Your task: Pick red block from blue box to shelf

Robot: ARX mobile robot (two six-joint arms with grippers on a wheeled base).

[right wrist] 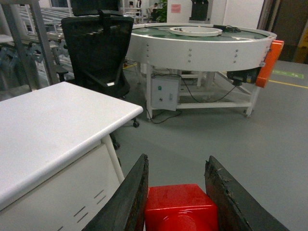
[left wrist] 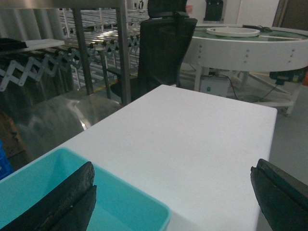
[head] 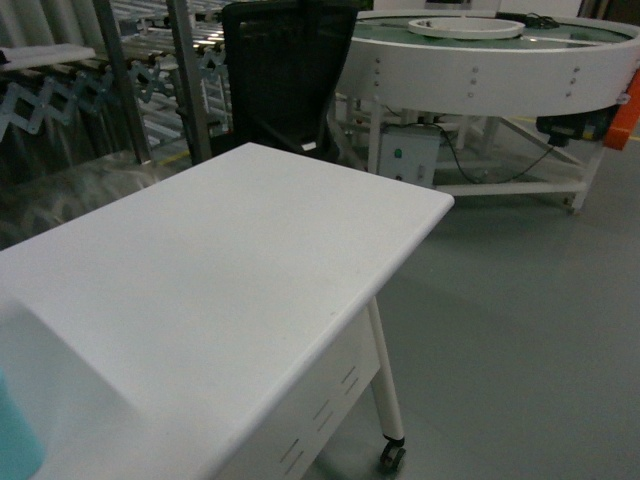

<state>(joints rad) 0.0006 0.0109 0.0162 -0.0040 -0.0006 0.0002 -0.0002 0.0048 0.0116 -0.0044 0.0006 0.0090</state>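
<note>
My right gripper (right wrist: 176,160) is shut on the red block (right wrist: 180,208), a glossy red brick clamped between both dark fingers. It hangs over the grey floor, right of the white table (right wrist: 53,125). In the left wrist view, the blue box (left wrist: 144,204), a teal tub, sits on the table's near left; what I see of its inside is bare. My left gripper (left wrist: 173,168) is wide open above the tub's right rim and holds nothing. The steel shelf (left wrist: 122,48) stands behind the table at the far left. The head view shows only a corner of the box (head: 15,440) and no gripper.
A black office chair (head: 285,75) stands behind the table's far edge, next to the shelf posts (head: 185,70). A round white conveyor table (head: 490,55) on a frame fills the back right. Grey floor (head: 520,320) lies to the right of the table.
</note>
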